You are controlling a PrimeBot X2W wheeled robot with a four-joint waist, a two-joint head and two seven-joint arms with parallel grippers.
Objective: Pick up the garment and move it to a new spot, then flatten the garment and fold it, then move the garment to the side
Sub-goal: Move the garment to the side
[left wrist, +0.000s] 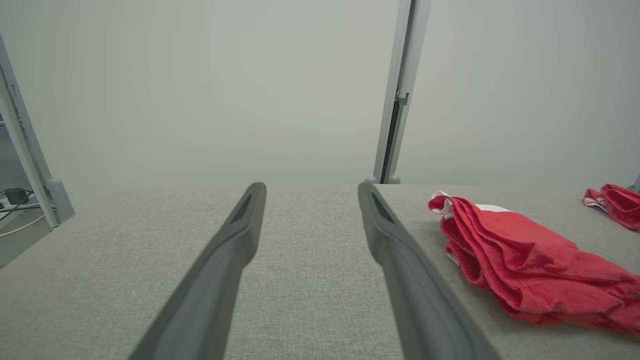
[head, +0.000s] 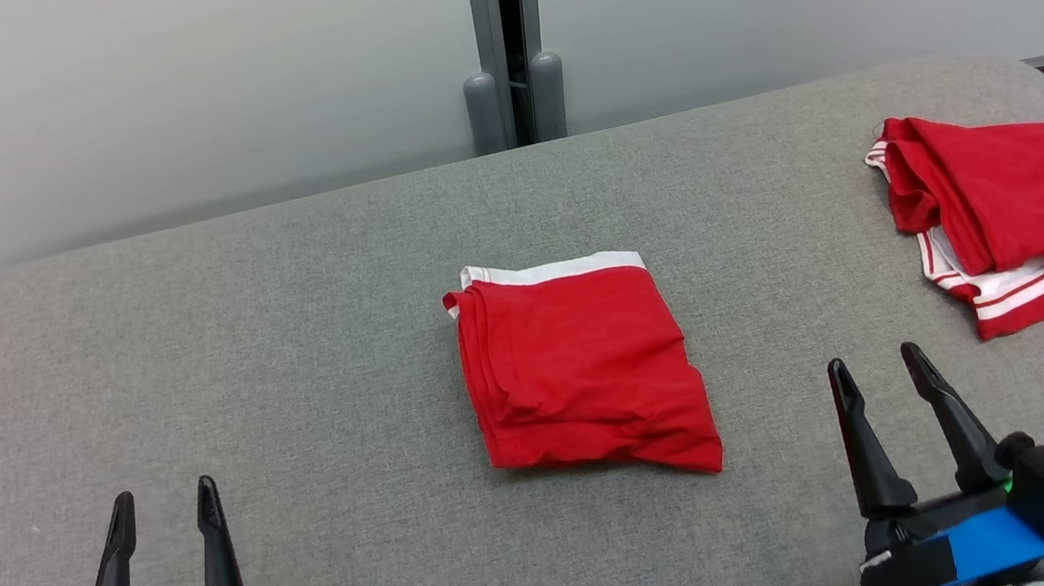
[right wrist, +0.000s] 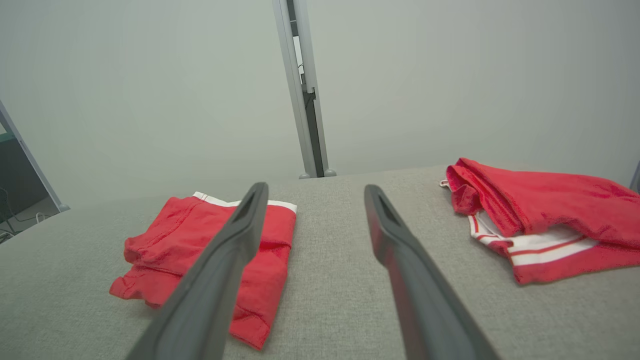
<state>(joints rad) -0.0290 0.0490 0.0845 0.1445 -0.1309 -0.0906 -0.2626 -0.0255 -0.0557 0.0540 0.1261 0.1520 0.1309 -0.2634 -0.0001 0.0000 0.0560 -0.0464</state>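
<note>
**Folded red garment lies mid-worktop, both hands empty**

The folded red garment [head: 582,366] rests at the centre of the grey worktop [head: 289,364]. A second red garment [head: 1015,208] lies at two o'clock. The left hand [head: 164,507] at seven o'clock and the right hand [head: 878,372] at five o'clock hover, fingers spread, holding nothing.

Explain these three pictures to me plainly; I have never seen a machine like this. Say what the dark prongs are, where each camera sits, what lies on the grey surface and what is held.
The prongs are the fingers of a two-armed robot. The head camera looks down on the left gripper and right gripper. The other two pictures come from cameras on each wrist, looking along that arm's fingers. On the grey padded surface lies a folded red garment in the middle, and a second red garment with white stripes at the far right. Both grippers are open and hold nothing.
</note>
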